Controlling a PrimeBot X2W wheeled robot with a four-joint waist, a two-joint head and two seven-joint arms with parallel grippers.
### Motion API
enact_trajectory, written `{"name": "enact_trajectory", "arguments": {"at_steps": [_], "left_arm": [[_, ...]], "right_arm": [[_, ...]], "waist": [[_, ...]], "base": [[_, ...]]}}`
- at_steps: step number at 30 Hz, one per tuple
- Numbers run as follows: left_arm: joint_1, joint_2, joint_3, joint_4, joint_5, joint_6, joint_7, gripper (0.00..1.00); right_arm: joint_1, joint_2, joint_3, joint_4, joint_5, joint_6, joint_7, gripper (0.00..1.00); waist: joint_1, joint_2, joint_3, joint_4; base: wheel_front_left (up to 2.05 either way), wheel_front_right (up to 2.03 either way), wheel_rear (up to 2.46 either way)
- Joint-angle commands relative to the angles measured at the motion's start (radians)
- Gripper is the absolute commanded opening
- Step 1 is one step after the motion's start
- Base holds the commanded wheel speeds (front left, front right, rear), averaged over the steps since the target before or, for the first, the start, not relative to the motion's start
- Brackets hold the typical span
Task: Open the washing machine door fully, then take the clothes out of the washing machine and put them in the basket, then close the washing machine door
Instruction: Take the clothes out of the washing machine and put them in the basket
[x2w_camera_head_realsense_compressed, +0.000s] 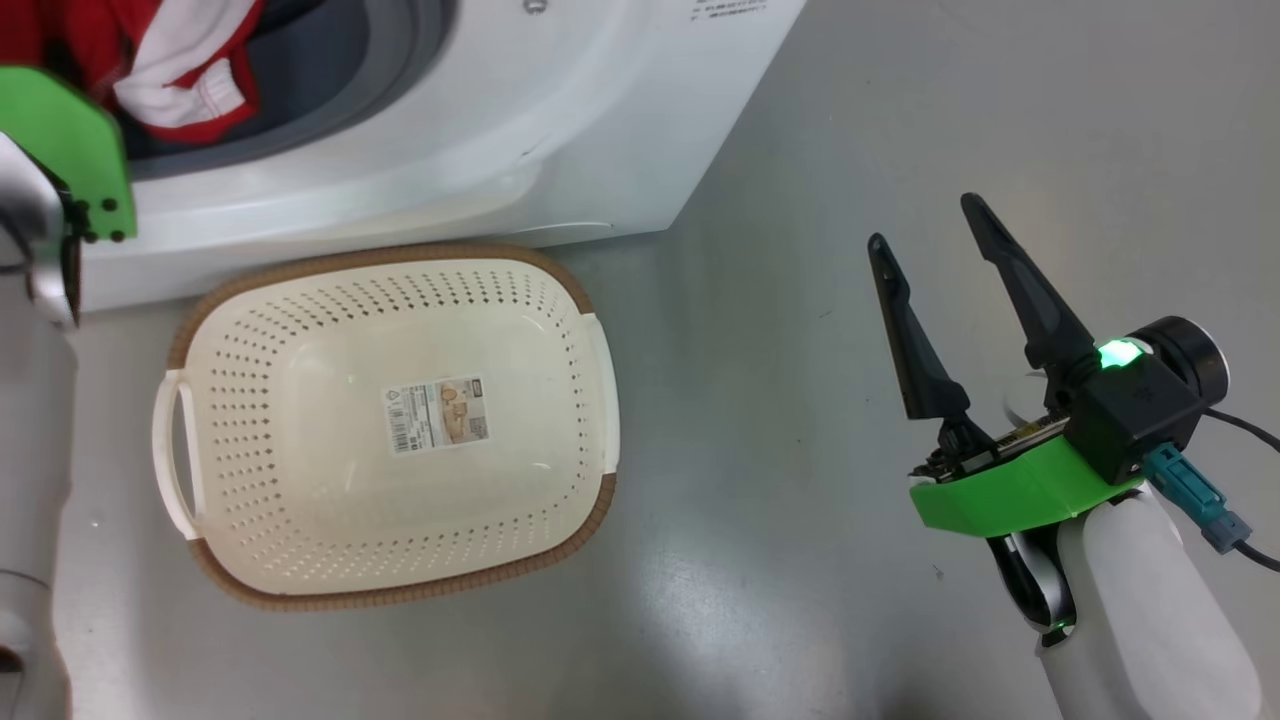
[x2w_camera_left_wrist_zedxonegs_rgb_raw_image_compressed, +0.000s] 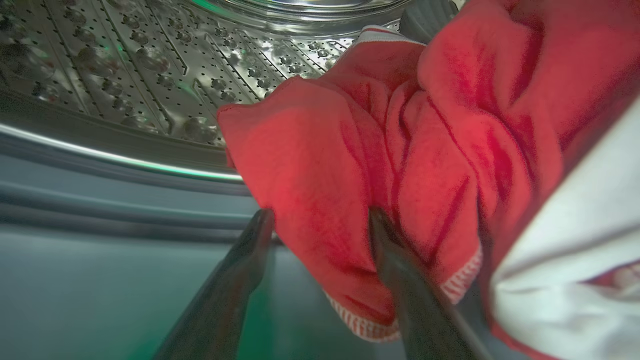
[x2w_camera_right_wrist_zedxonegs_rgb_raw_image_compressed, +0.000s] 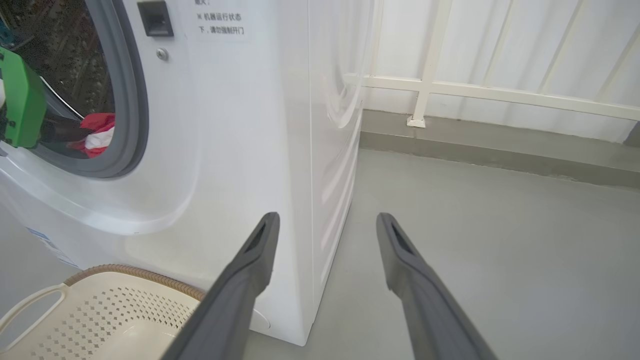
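Straddling a fold of the clothes (x2w_camera_left_wrist_zedxonegs_rgb_raw_image_compressed: 310, 165) in the washing machine (x2w_camera_head_realsense_compressed: 560, 130), the left jaws, apart like the right jaws, could pinch only hem, dropping the bundle short of the basket (x2w_camera_head_realsense_compressed: 400, 255).

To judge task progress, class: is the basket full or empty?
Empty: the basket has a bare smooth bottom and paper label; the clothes sit in the washing machine.

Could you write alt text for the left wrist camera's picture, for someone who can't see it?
The left gripper stands open, its two dark fingers astride a fold of the red clothes inside the washing machine. The perforated steel drum shines behind, and a white fabric panel shows at lower right.
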Motion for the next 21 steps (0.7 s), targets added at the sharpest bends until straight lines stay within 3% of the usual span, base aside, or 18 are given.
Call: {"name": "enact_trajectory", "arguments": {"at_steps": [1, 8, 9, 10, 14, 21], "left_arm": [[-0.026, 0.070, -0.001, -0.003, 0.018, 0.018, 0.013, 1.00], [-0.038, 0.085, -0.017, 0.029, 0.019, 0.008, 0.031, 1.00], [-0.039, 0.087, -0.019, 0.034, 0.018, 0.004, 0.034, 0.47], [-0.039, 0.087, -0.022, 0.037, 0.016, -0.004, 0.033, 0.00], [-0.039, 0.090, -0.026, 0.035, 0.008, -0.013, -0.001, 0.00], [-0.027, 0.086, -0.016, -0.008, -0.015, 0.003, -0.155, 0.00]], "right_arm": [[-0.006, 0.003, 0.031, -0.019, 0.013, 0.004, -0.006, 1.00], [-0.011, 0.004, 0.042, -0.016, 0.032, 0.004, -0.006, 1.00], [-0.011, 0.004, 0.043, -0.016, 0.035, 0.004, -0.006, 1.00], [-0.011, 0.004, 0.044, -0.016, 0.037, 0.004, -0.006, 1.00], [-0.010, 0.004, 0.043, -0.015, 0.042, 0.004, -0.006, 1.00], [-0.007, 0.004, 0.039, -0.010, 0.042, 0.004, -0.006, 1.00]], "waist": [[0.0000, 0.0000, 0.006, -0.010], [0.0000, 0.0000, 0.013, -0.025], [0.0000, 0.0000, 0.014, -0.026], [0.0000, 0.0000, 0.014, -0.028], [0.0000, 0.0000, 0.013, -0.030], [0.0000, 0.0000, -0.003, -0.019]], "base": [[0.00, 0.00, 0.00], [0.00, 0.00, 0.00], [0.00, 0.00, 0.00], [0.00, 0.00, 0.00], [0.00, 0.00, 0.00], [0.00, 0.00, 0.00]]}}
